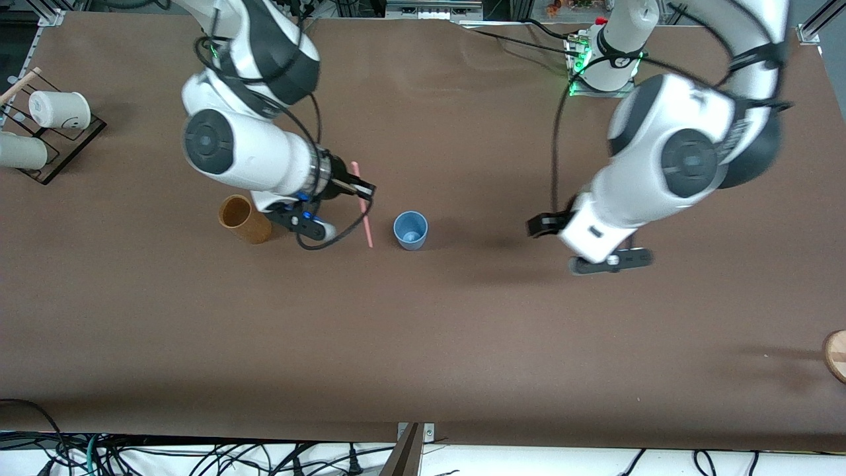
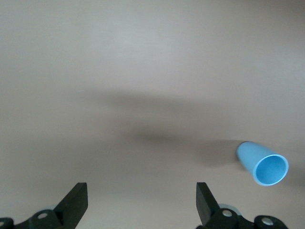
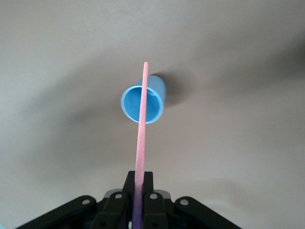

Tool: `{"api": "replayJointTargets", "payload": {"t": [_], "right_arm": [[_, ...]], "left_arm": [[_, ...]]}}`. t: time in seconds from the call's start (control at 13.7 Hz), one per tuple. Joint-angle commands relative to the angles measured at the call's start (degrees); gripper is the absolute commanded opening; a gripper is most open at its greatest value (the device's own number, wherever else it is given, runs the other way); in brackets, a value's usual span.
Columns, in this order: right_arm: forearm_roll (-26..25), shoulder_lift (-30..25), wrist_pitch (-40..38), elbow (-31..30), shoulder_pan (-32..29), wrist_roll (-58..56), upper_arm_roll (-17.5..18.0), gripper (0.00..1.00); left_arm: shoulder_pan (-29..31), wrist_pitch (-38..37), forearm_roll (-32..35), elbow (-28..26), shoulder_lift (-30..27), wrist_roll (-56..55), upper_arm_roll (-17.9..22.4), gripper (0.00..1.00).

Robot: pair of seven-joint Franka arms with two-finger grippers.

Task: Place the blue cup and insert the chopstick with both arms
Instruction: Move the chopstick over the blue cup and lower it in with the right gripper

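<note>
Pinching the chopstick (image 1: pixel 362 205) near its upper end, the right gripper (image 1: pixel 365 190) is hanging over the table (image 1: pixel 462 344) just beside the blue cup (image 1: pixel 410 230), toward the right arm's end; its fingers (image 3: pixel 127 191) are clamped tight on the pink shaft, whose free tip is pointing down toward the cup's mouth in the right wrist view. That stick is looking light, thin and stiff, likely smooth enough to pivot in the grip, so holding it high is leaving length free to enter. Standing upright and apart from both grippers near the table's middle, the cup is looking light and easy to tip. Moving quickly over bare table toward the left arm's end, the left gripper (image 1: pixel 538 225) is holding its fingers (image 2: pixel 76 202) wide apart and empty. Counting: one chopstick, one blue cup, one tan cup (image 1: pixel 243 219), two white cups (image 1: pixel 59 110) on a rack.
</note>
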Motion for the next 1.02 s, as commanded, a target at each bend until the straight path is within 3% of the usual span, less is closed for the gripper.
{"api": "replayJointTargets", "payload": {"t": [0.0,0.22,0.44,0.8,0.95], "right_arm": [[0.95,3.45,2.38,2.69,2.63,6.57,-0.13,0.0],[1.39,3.54,2.39,1.64,3.51,12.02,-0.13,0.0],[2.53,3.28,2.47,0.58,3.69,15.89,0.3,0.0],[2.97,3.72,6.07,-0.3,5.18,19.15,1.27,0.0],[2.97,3.72,8.44,-2.75,5.36,19.07,1.27,0.0]], "left_arm": [[5.77,-5.64,-0.14,-1.8,-6.44,3.35,-0.88,1.0],[12.63,-7.32,-0.4,-3.99,-10.75,9.08,-0.88,1.0],[13.08,-8.03,-1.1,-12.76,-17.69,9.51,-0.71,1.0],[12.29,-11.18,0.2,-12.97,-20.08,10.56,-0.88,1.0],[12.73,-11.54,4.94,-13.4,-20.17,19.66,-0.8,1.0]]}}
